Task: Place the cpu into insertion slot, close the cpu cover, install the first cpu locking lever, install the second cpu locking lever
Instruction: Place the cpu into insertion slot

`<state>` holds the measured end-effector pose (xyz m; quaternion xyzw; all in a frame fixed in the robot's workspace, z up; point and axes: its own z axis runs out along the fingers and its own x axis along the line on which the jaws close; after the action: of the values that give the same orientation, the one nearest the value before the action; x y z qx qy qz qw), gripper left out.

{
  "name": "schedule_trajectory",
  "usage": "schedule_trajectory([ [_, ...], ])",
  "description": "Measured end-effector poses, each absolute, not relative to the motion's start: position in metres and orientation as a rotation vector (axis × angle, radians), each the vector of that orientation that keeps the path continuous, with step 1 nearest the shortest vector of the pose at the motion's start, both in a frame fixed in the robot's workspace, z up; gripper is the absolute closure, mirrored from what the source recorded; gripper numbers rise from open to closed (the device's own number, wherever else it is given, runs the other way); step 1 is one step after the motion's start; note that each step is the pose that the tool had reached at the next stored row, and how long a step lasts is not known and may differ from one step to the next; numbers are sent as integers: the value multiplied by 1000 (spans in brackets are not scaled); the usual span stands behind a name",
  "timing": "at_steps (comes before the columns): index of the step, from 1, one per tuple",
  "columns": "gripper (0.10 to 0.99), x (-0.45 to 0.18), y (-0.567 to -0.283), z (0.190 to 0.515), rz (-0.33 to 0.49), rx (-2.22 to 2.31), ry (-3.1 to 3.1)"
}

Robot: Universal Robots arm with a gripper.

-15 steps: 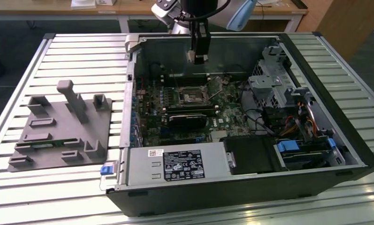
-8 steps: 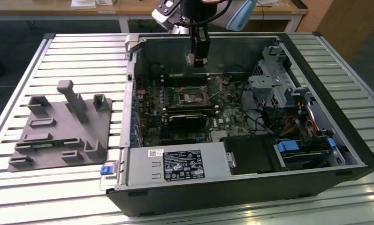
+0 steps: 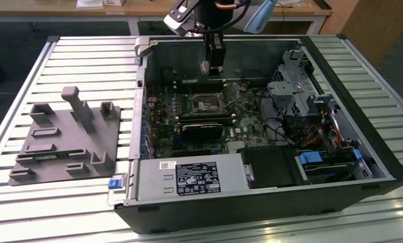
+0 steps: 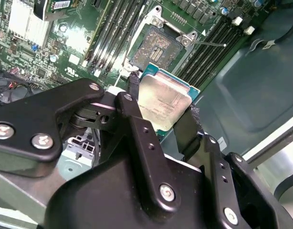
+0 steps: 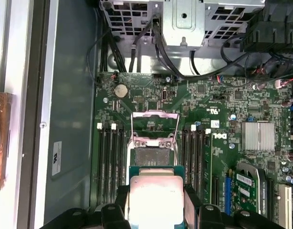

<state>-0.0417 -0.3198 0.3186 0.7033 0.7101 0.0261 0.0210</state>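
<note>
We see an open computer case (image 3: 363,152) lying on a slatted metal table (image 3: 26,202), with the arm's gripper (image 3: 213,68) hanging inside it above the motherboard (image 3: 238,126). From this exterior view, what the fingertips carry is too small to tell. In both wrist views the black fingers (image 4: 133,90) are pinched on the cpu (image 4: 165,95) (image 5: 155,191), gripping two opposite edges of the silvery square. The nearer part of the chip is cut off by the gripper (image 5: 156,202) body in the first wrist view. The cpu is held in the air, close over the insertion slot (image 5: 151,157) (image 4: 158,47) but not seated in it. The socket's dark centre lies bare. Beyond it the cpu cover (image 5: 155,113) stands swung open, with board showing through its window. Faint print on the chip's lid is too pale to make out. The exterior view also takes in a grey plastic fixture (image 3: 66,136) on the table at the exterior view's left, and a white printed label (image 3: 195,178) on the power supply. The first wrist view shows a small sticker (image 5: 57,160) on the case wall and a finned heatsink (image 5: 257,136).
</note>
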Motion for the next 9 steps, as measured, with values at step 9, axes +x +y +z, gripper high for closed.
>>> schedule_trajectory([
  [9,549,-42,-320,308,81,2177,2205],
])
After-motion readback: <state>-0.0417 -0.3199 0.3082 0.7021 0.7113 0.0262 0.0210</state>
